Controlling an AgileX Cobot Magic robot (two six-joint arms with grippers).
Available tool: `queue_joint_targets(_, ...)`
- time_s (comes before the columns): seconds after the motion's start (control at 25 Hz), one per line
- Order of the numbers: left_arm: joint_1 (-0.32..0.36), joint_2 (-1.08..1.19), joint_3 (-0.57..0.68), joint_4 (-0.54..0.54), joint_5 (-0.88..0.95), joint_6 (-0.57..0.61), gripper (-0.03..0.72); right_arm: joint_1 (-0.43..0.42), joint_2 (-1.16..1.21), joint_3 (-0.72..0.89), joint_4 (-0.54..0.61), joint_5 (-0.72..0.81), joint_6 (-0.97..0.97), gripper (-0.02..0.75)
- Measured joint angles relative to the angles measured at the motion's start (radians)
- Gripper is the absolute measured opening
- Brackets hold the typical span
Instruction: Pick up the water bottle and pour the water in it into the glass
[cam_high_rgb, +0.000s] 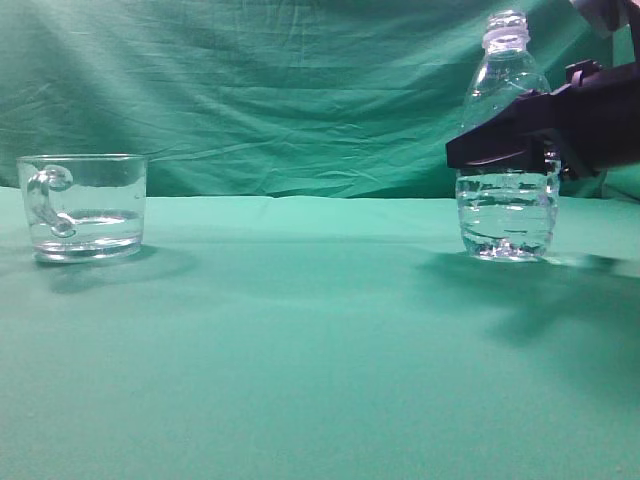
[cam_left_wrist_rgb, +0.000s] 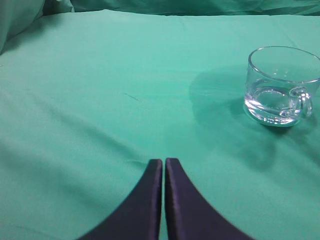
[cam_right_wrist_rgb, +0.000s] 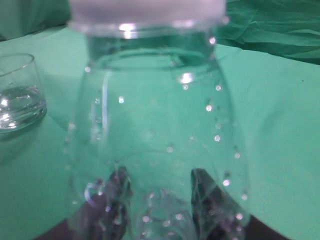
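The water bottle (cam_high_rgb: 507, 130) stands upright and capless on the green cloth at the right. The water (cam_high_rgb: 507, 215) fills its lower part. My right gripper (cam_high_rgb: 470, 150) holds it at mid-height. In the right wrist view the bottle (cam_right_wrist_rgb: 155, 115) fills the frame, and both fingers of the gripper (cam_right_wrist_rgb: 161, 187) show blurred through its wall, one on each side. The glass (cam_high_rgb: 85, 205) stands at the far left with its handle facing the camera and a little clear liquid at the bottom. It also shows in the left wrist view (cam_left_wrist_rgb: 280, 85) and the right wrist view (cam_right_wrist_rgb: 17, 92). My left gripper (cam_left_wrist_rgb: 164, 161) is shut and empty, above the cloth, well short of the glass.
Green cloth (cam_high_rgb: 300, 330) covers the table and hangs as a backdrop (cam_high_rgb: 280, 90). A wide stretch of cloth lies between the glass and the bottle. The left arm does not show in the exterior view.
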Motion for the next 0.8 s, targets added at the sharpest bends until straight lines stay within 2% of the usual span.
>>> queue_joint_targets(0.24,0.000,0.000,0.000,0.000,0.000,0.000,0.000,0.000,0.010,0.000,0.004,-0.018,-0.004,0.290)
queue_joint_targets(0.28,0.000,0.000,0.000,0.000,0.000,0.000,0.000,0.000,0.010,0.000,0.004,-0.018,-0.004,0.337)
queue_joint_targets(0.36,0.000,0.000,0.000,0.000,0.000,0.000,0.000,0.000,0.010,0.000,0.004,-0.018,-0.004,0.343)
queue_joint_targets(0.64,0.000,0.000,0.000,0.000,0.000,0.000,0.000,0.000,0.010,0.000,0.004,-0.022,0.089,0.645)
queue_joint_targets(0.76,0.000,0.000,0.000,0.000,0.000,0.000,0.000,0.000,0.000,0.000,-0.014,-0.020,0.144,0.645)
queue_joint_targets(0.8,0.000,0.000,0.000,0.000,0.000,0.000,0.000,0.000,-0.014,0.000,-0.023,-0.020,0.151,0.687)
